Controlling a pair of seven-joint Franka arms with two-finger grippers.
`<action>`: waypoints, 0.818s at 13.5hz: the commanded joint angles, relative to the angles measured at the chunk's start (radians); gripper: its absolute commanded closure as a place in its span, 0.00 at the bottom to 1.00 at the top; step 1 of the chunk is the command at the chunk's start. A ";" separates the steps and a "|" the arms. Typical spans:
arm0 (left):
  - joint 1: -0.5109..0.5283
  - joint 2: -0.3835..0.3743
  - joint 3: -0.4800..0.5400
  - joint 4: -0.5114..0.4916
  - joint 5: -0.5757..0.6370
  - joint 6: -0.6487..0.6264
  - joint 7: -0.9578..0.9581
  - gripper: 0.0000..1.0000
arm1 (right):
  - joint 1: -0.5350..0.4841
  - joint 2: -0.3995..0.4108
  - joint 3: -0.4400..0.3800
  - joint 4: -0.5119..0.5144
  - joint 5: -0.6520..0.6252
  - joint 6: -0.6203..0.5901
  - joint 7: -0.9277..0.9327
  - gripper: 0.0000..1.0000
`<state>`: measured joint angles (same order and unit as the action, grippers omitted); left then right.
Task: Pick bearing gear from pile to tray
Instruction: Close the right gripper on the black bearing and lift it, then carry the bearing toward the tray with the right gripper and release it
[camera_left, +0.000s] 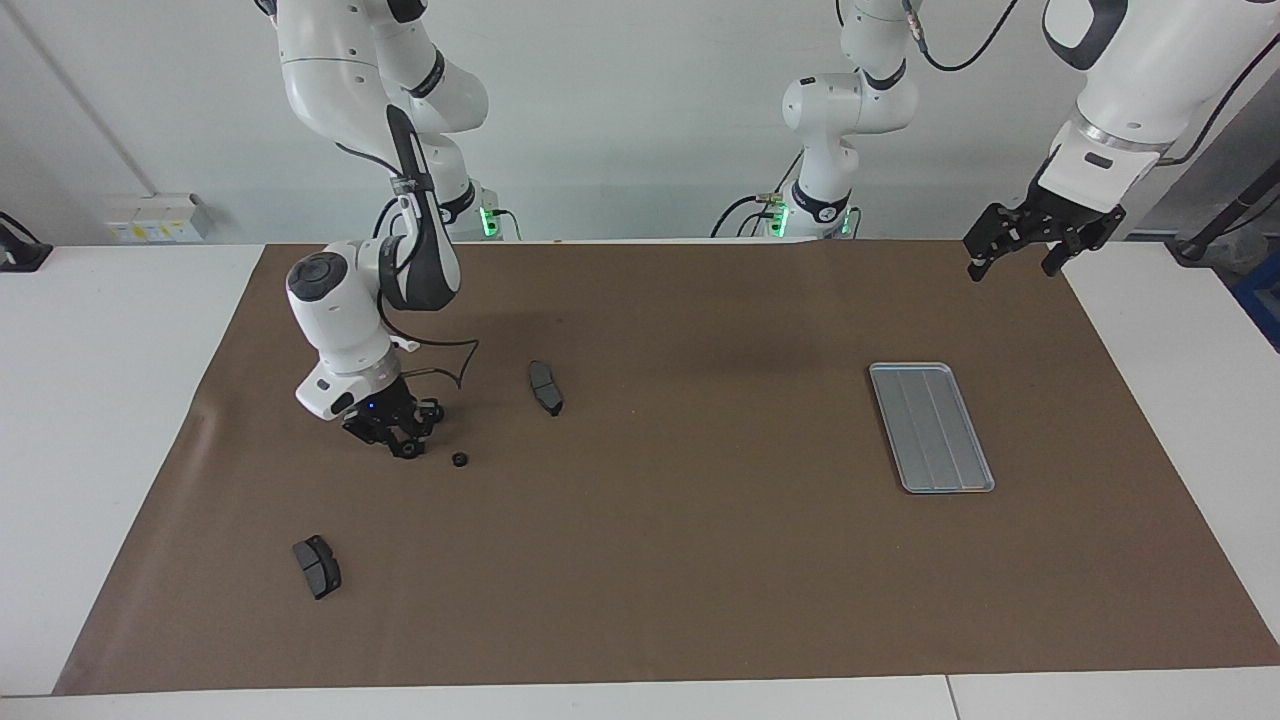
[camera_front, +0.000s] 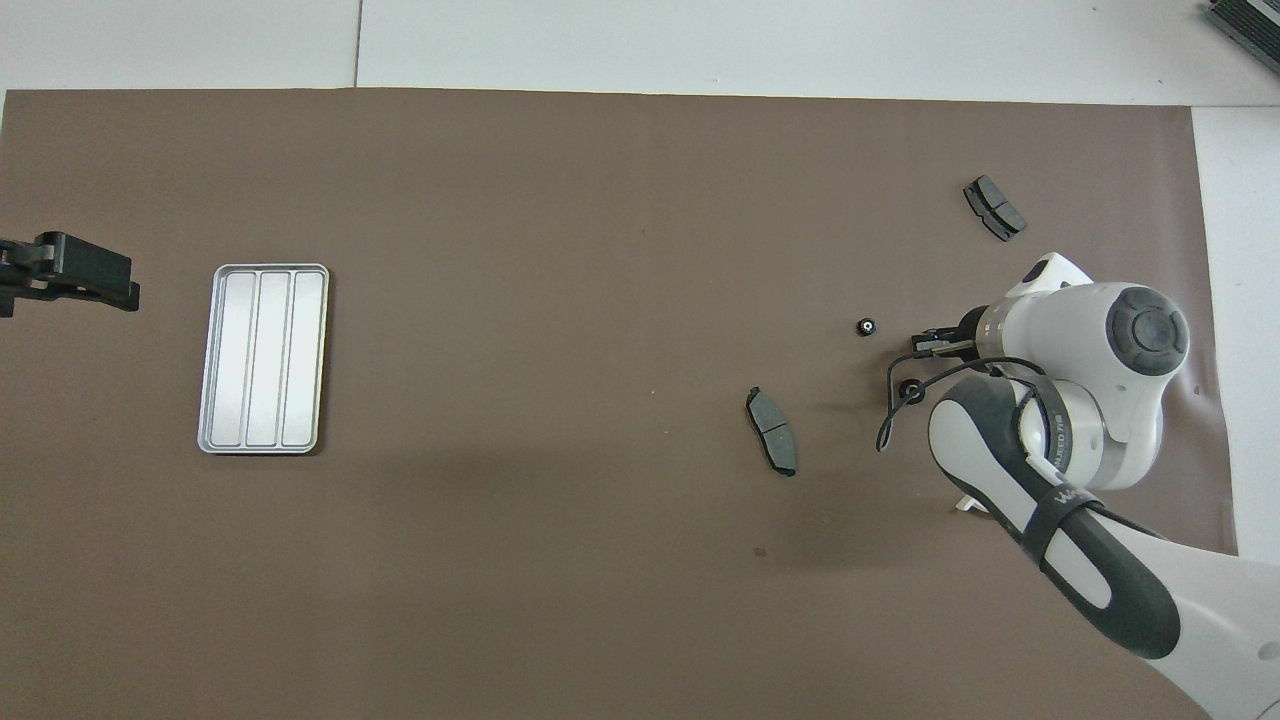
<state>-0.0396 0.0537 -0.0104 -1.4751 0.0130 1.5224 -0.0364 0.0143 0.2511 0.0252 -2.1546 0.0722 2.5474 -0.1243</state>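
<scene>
The pile is a loose scatter toward the right arm's end of the table. It has one small black ring (camera_left: 460, 460) (camera_front: 866, 326) and two dark grey brake-pad pieces (camera_left: 546, 388) (camera_left: 317, 566). My right gripper (camera_left: 405, 447) (camera_front: 932, 345) hangs just above the paper beside that ring. It looks shut on a second small black ring at its tips. The end of a white half-ring shows from under my right arm. The silver grooved tray (camera_left: 932, 427) (camera_front: 264, 358) lies empty toward the left arm's end. My left gripper (camera_left: 1008, 268) (camera_front: 100, 285) is open and raised over the paper's edge beside the tray.
A brown paper sheet (camera_left: 700, 560) covers the table. The brake pads also show in the overhead view (camera_front: 772, 430) (camera_front: 994, 207). A black cable (camera_front: 885, 420) loops from the right wrist, low over the paper.
</scene>
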 joint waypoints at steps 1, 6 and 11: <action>-0.013 -0.058 0.009 -0.102 0.004 0.065 0.015 0.00 | 0.001 -0.064 0.042 0.085 0.021 -0.169 0.088 1.00; -0.013 -0.060 0.009 -0.103 0.004 0.058 0.004 0.00 | 0.080 -0.064 0.113 0.231 0.000 -0.331 0.352 1.00; -0.040 -0.074 0.009 -0.132 0.004 0.088 -0.004 0.00 | 0.292 -0.033 0.113 0.281 -0.110 -0.317 0.720 1.00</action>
<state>-0.0566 0.0177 -0.0118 -1.5552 0.0128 1.5666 -0.0363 0.2523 0.1792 0.1380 -1.9204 0.0232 2.2289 0.4734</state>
